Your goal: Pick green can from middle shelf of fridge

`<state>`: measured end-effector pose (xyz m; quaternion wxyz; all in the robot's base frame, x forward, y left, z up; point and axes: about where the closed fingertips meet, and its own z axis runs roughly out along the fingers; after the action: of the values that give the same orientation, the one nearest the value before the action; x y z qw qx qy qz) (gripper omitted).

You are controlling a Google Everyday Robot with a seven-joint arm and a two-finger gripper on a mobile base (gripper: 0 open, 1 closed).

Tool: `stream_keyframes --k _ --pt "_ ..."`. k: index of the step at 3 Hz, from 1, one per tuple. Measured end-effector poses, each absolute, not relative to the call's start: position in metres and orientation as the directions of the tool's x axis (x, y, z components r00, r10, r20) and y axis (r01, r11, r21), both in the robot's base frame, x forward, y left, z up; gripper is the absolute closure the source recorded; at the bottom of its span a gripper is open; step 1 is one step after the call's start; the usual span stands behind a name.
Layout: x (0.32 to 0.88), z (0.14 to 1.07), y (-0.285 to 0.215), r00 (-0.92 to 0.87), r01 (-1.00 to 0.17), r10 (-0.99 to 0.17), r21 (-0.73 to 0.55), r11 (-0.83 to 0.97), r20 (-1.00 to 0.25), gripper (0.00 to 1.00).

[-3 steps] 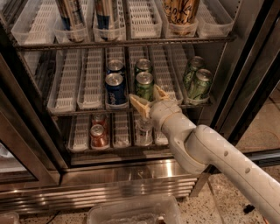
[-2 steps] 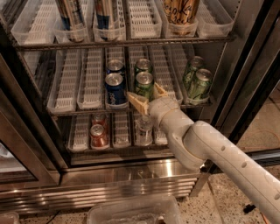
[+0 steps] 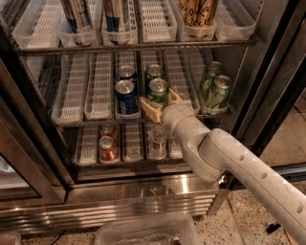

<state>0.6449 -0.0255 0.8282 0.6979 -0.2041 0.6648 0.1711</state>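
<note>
Arm stretched into fridge (image 3: 143, 196); gripper (image 3: 158, 102) spread (unclenched) flanking green can (image 3: 158, 88), middle shelf (image 3: 86, 122).

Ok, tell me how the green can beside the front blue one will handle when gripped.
The green can looks rigid metal, so it should hold shape in the open gripper at its base. Its smooth wall may slip under a light squeeze. Upright beside the blue can, it could tip against it if nudged.

Blue can (image 3: 126, 99) (gripper (image 3: 158, 99) just right of it), red can (image 3: 107, 148) below, tall cans (image 3: 114, 14) above, clear bin (image 3: 143, 233) far below.
</note>
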Motion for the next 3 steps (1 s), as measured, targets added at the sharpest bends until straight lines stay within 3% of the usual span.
stream_keyframes --k 2,3 --pt "0.6448 0.8282 -0.0253 0.058 -0.511 -0.033 -0.058 0.858 -0.998 1.0" --pt "0.6414 0.8322 -0.0226 0.057 -0.519 -0.037 -0.062 0.853 -0.998 1.0"
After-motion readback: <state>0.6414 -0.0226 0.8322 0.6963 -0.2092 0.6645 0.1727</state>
